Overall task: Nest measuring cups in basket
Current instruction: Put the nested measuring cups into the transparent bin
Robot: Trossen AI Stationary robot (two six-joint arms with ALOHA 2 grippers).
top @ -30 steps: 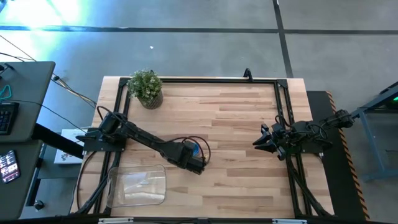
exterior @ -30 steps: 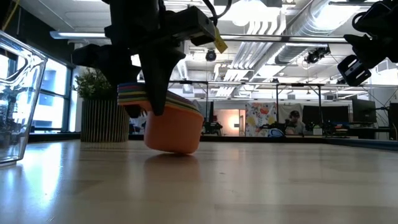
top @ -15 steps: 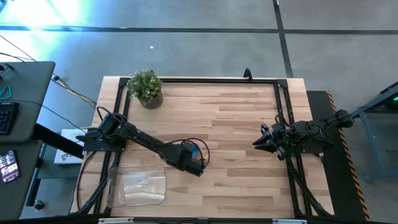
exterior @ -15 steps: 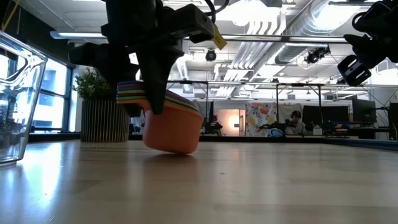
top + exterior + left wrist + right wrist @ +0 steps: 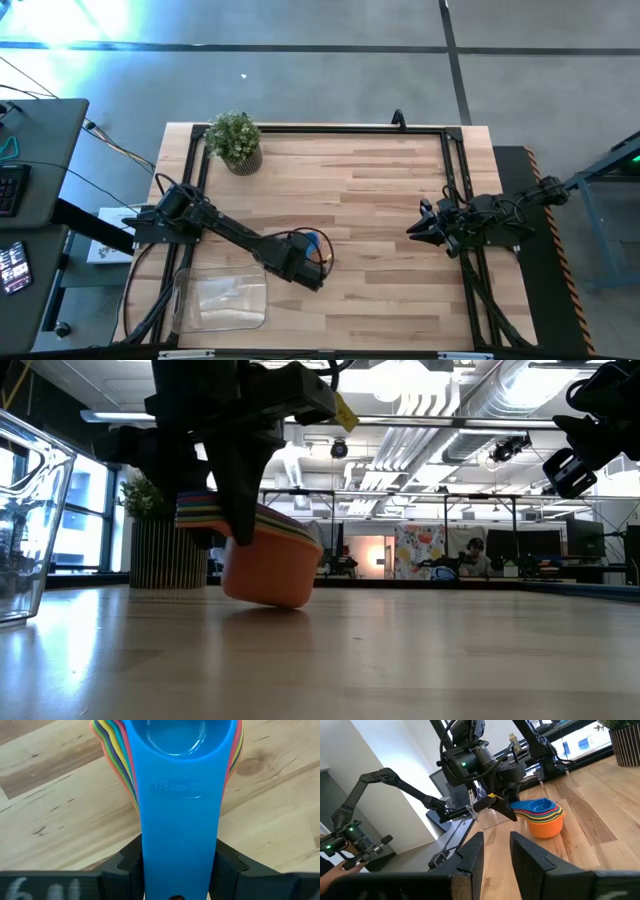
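Observation:
The measuring cups (image 5: 270, 565) are nested in one stack, with an orange cup outermost and a blue one (image 5: 180, 740) on top. My left gripper (image 5: 305, 262) is shut on the stacked handles, left of the table's middle and just right of the basket (image 5: 220, 298). The clear basket stands at the near left corner. My right gripper (image 5: 420, 228) waits at the table's right edge, level and open, with nothing between its fingers (image 5: 470, 855). My left gripper pinches the stacked flat handles (image 5: 180, 835) by their two long edges, one finger (image 5: 130, 865) on each side. The fingers come steeply from above and lie across the handles. The stack is tilted, bowl end lower; I cannot tell whether the orange bottom (image 5: 265, 600) touches the table.
A small potted plant (image 5: 235, 140) stands at the far left corner. A black frame rail (image 5: 330, 128) runs along the table's far and side edges. Bare wood lies between the two arms.
My left gripper has crept a little toward the table's near left, toward the basket, carrying the stack, which keeps its tilt. The right arm has kept still.

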